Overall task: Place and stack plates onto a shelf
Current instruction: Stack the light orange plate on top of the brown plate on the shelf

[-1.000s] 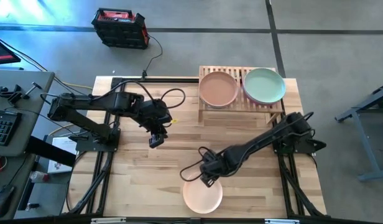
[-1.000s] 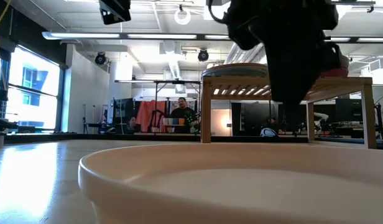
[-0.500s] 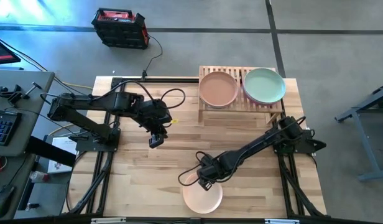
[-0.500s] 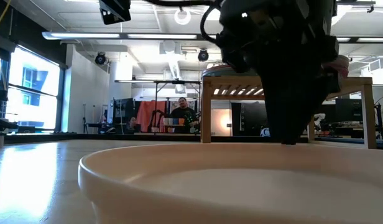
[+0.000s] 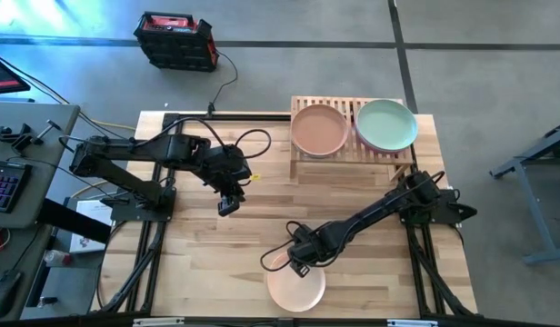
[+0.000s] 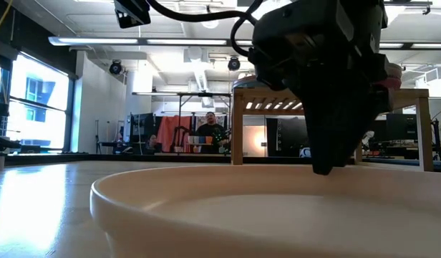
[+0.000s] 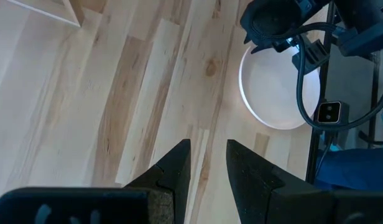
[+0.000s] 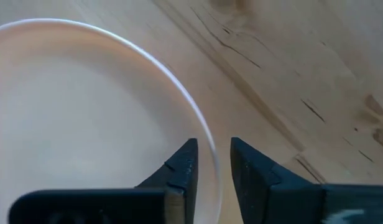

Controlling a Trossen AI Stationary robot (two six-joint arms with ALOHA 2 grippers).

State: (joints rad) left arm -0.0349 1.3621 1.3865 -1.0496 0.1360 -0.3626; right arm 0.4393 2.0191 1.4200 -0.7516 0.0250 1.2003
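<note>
Inspecting the near table edge, we found the right gripper (image 8: pixel 211 163) narrowly parted, straddling the cream plate's (image 5: pixel 296 287) far rim; the shelf (image 5: pixel 353 150) lay far-right.

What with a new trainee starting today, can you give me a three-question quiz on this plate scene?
1. How many plate tops show on the shelf from above?
2. True or false: the left claw holds a plate.
3. The right claw is at: A) the beige plate rim; B) the shelf; C) the table's far edge.

Key: 1) Two, the pink plate and the sage plate. 2) False; it hangs open over bare wood. 3) A; its fingers stand on either side of the rim.
</note>
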